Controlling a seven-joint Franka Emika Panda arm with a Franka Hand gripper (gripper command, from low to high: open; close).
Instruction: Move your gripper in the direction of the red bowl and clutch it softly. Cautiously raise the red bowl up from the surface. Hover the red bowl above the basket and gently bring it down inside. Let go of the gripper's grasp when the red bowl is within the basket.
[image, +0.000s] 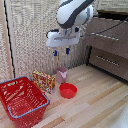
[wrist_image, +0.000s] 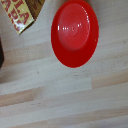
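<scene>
in the exterior view, the tool (image: 62, 51) hangs high in the air at the end of the bulky white arm (image: 72, 14), well above the desk (image: 95, 102). its two blue-tipped fingers (image: 67, 50) point downward with a clear gap between them and nothing held, so the tool is released. the red bowl (image: 68, 90) sits upright on the wooden desk, below the tool and well apart from it. just behind the bowl stands a pinkish cup (image: 61, 74), and beside that, toward the exterior view's left, an orange-yellow box (image: 43, 80). the basket (image: 22, 101) rests on the desk at the exterior view's left, near the box and a little apart from the bowl; its inside looks bare. a dark cabinet (image: 107, 45) stands at the exterior view's right.

in the wrist view, the red bowl (wrist_image: 75, 33) is seen from above, open side up, on pale wooden planks (wrist_image: 70, 100). a corner of the box (wrist_image: 20, 12) lies near it, not touching. the tool itself does not show here.
</scene>
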